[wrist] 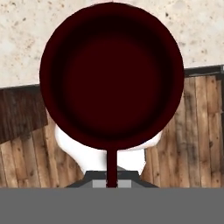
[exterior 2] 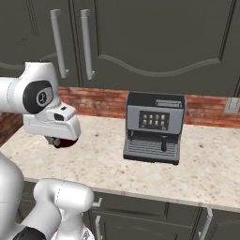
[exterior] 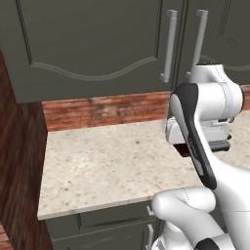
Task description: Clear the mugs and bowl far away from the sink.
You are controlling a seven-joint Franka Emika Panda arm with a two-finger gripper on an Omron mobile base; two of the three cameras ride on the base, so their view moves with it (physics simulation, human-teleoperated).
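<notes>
A dark maroon mug (wrist: pixel 111 74) is seen from above in the hand view, its thin handle (wrist: pixel 111 168) running down between my fingertips. My gripper (wrist: pixel 111 183) is shut on that mug. From the right base view the mug (exterior 2: pixel 64 142) peeks out under the white hand, held above the left part of the speckled counter (exterior 2: pixel 103 164). From the left base view a sliver of the mug (exterior: pixel 183 149) shows behind my forearm. Below the mug, the hand view has the counter's front edge and wooden floor. The bowl and the sink are out of view.
A grey coffee machine (exterior 2: pixel 153 127) stands on the counter to the right of the hand. Dark wall cabinets with long handles (exterior 2: pixel 86 44) hang above a brick backsplash (exterior: pixel 102 110). The counter (exterior: pixel 97 166) ends at a wooden wall (exterior: pixel 19 161) on the left.
</notes>
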